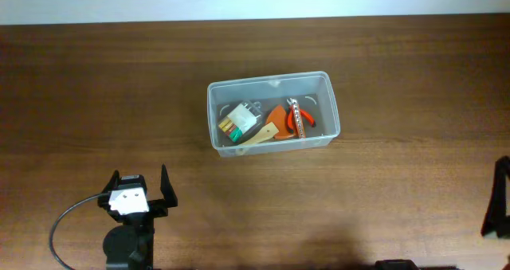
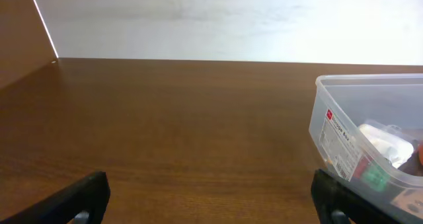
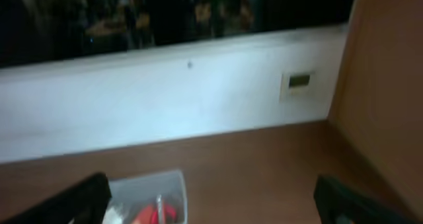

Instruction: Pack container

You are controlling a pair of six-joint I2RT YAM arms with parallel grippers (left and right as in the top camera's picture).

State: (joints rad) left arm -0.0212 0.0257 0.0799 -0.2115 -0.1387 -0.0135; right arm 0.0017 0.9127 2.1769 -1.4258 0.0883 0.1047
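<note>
Container (image 1: 269,80) sits mid-bench (image 1: 80,103), slightly right of centre. Inside it: orange tool (image 1: 276,119), white-green pack (image 1: 239,120). Left pincer (image 1: 139,184) spread, empty, near the front edge, well apart from the container. Right pincer (image 3: 211,207) spread, empty, far right.

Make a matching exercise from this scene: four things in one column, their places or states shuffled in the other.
1. container
2. left gripper
3. red-handled tool
4. white and green item

A. open, holding nothing
B. right end of the container
C. middle of the table
D. left end of the container

Pairs: 1-C, 2-A, 3-B, 4-D
</note>
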